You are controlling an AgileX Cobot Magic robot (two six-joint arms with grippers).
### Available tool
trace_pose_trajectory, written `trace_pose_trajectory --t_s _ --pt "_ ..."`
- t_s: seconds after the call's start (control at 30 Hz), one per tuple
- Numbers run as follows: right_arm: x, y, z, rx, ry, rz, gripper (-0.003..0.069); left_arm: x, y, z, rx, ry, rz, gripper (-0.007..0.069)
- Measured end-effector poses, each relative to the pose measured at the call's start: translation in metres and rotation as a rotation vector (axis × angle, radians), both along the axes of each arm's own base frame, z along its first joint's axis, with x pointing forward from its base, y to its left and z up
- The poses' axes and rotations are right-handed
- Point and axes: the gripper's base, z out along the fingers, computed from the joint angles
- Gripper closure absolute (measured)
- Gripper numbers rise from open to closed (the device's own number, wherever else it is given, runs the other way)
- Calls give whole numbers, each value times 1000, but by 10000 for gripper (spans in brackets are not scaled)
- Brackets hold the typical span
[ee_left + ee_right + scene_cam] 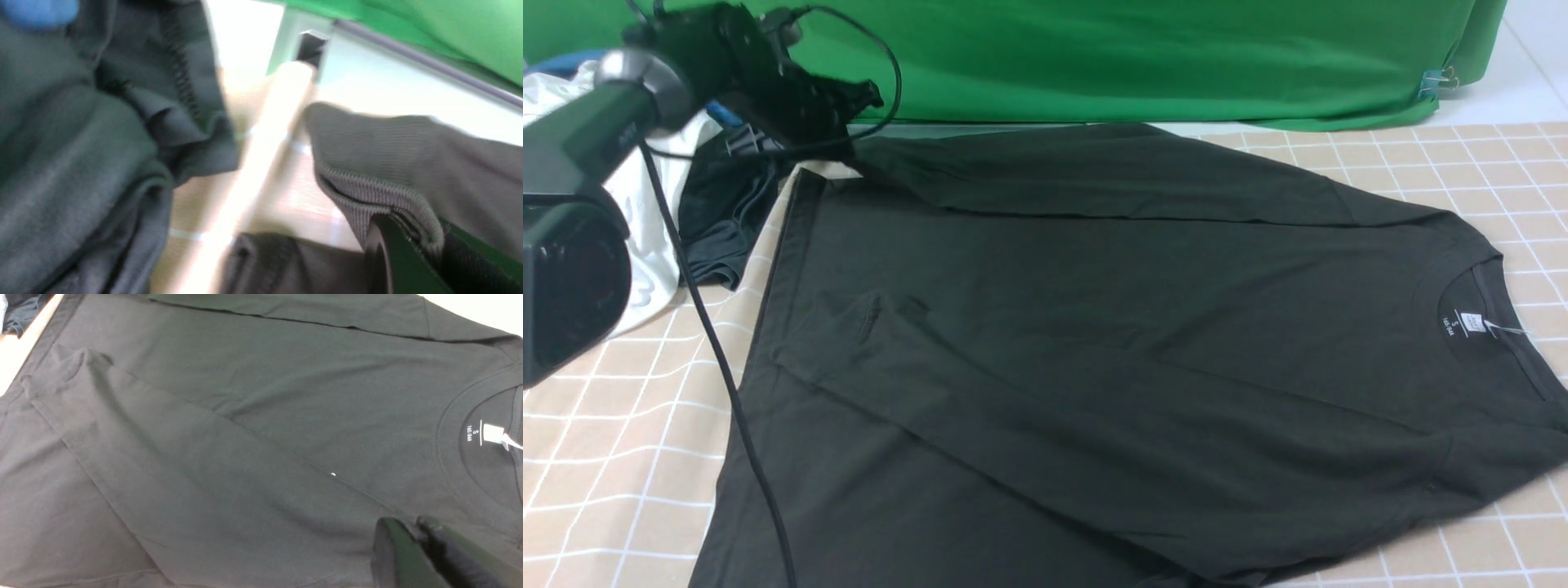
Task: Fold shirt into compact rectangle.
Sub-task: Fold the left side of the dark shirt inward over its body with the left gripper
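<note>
Black shirt [1094,327] spread, left pincer [856,102] pinching it

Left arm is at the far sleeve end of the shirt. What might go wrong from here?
1. The left jaws seem shut on only the ribbed cuff edge of the shirt; it may slip out when pulled.
2. The left arm's cable hangs across the shirt's hem side and might drag or rumple the fabric as the arm moves.
3. The smaller dark garment sits right beside that grip, so a sweep there might catch it.
</note>
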Motion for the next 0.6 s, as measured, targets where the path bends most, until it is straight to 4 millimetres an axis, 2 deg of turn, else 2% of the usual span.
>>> trace_pose_trajectory --t_s 0.1,0.2,0.27,0.33,0.5,0.6 --pt "0 0 0 0 3 1 568 -7 -1 30 36 -17 -65 591" --pt "0 0 0 0 3 1 568 -22 -2 72 63 -46 -117 591" --pt "0 0 0 0 3 1 568 -27 -2 83 67 -48 -125 591" --pt "0 0 0 0 3 1 568 -43 -2 114 73 -53 -147 591" --pt "0 0 0 0 3 1 568 -71 -5 148 102 6 -190 591" --pt "0 0 0 0 3 1 568 -85 -7 159 138 34 -200 591"
